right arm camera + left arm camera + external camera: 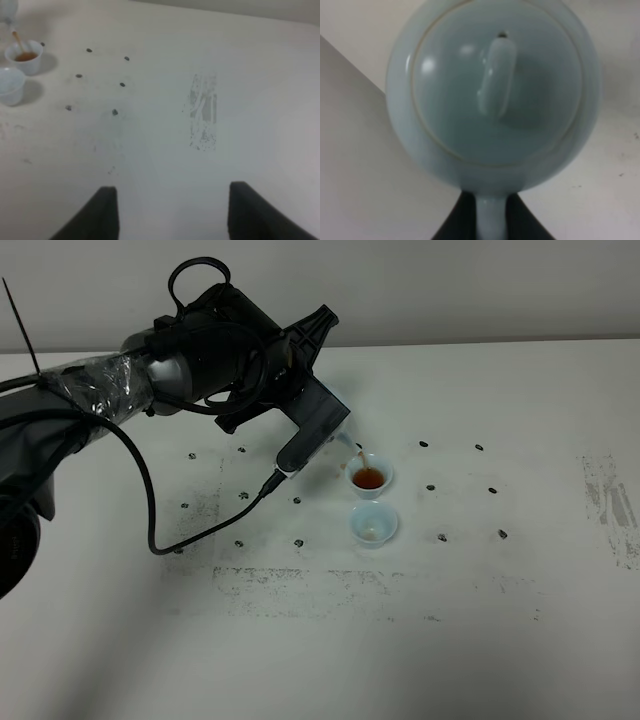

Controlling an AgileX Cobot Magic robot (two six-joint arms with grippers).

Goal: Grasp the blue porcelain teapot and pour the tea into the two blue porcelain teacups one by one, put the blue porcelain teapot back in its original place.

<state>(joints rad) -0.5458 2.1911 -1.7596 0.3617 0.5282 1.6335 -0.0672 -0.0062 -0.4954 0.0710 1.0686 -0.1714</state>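
The left arm reaches from the left over the middle of the white counter. Its left pincer is clenched on the loop handle of the pale blue teapot, with a dark finger pressed on each side of the handle. In the left wrist view the teapot fills most of the picture, showing its round lid and the small knob on top. From the high camera the teapot is mostly hidden behind the arm; only its spout end peeks out, tipped down to the right, just above the far cup.

A thin stream of tea runs from the spout into the far cup, which holds a pool of dark reddish-brown liquid. The near cup stands upright just in front of it, close beside but apart, and shows a pale inside with only a faint brownish tint at the bottom. Both cups sit a little right of the counter's middle, among small dark marks.

A black cable loops down from the arm onto the counter. A scuffed grey patch lies at the far right.

The right pincer is released, its two dark fingers spread wide with nothing between them, hanging above bare counter well to the right of the cups.
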